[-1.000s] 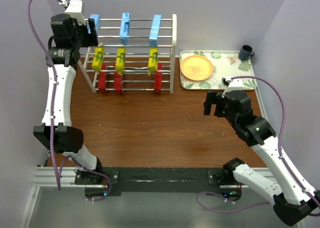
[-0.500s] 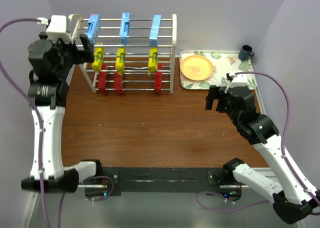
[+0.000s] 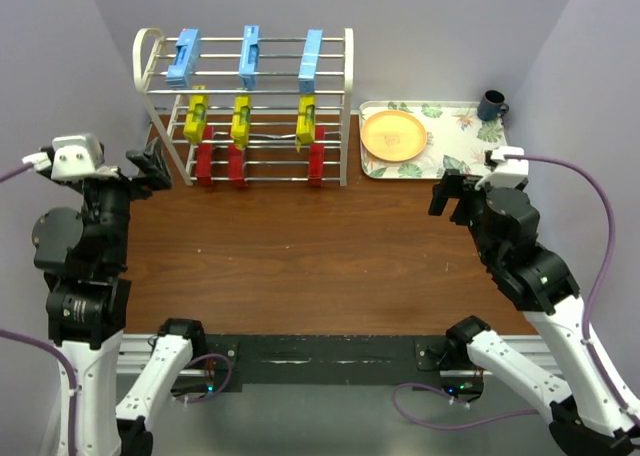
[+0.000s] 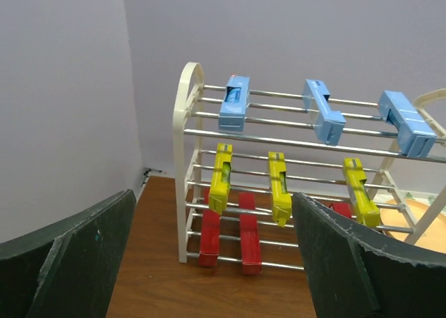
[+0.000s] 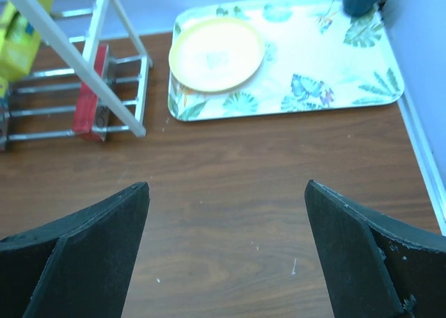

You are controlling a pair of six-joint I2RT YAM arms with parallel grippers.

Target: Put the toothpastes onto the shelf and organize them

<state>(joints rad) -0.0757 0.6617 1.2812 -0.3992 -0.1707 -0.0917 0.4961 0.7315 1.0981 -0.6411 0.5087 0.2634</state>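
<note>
The white wire shelf stands at the back of the table. Three light blue toothpastes lie across its top tier, three yellow ones on the middle tier and three red ones on the bottom tier. My left gripper is open and empty, in front of and to the left of the shelf. Its wrist view shows the shelf between its fingers. My right gripper is open and empty over bare wood near the tray. Its fingers hold nothing.
A floral tray lies right of the shelf with a yellow-orange plate and a dark blue mug on it. They also show in the right wrist view, the plate and the tray. Walls close in left, right and back.
My left gripper has let go of the leftmost blue toothpaste on the top tier and pulled back up and to the left. My right gripper has drifted slightly right.
</note>
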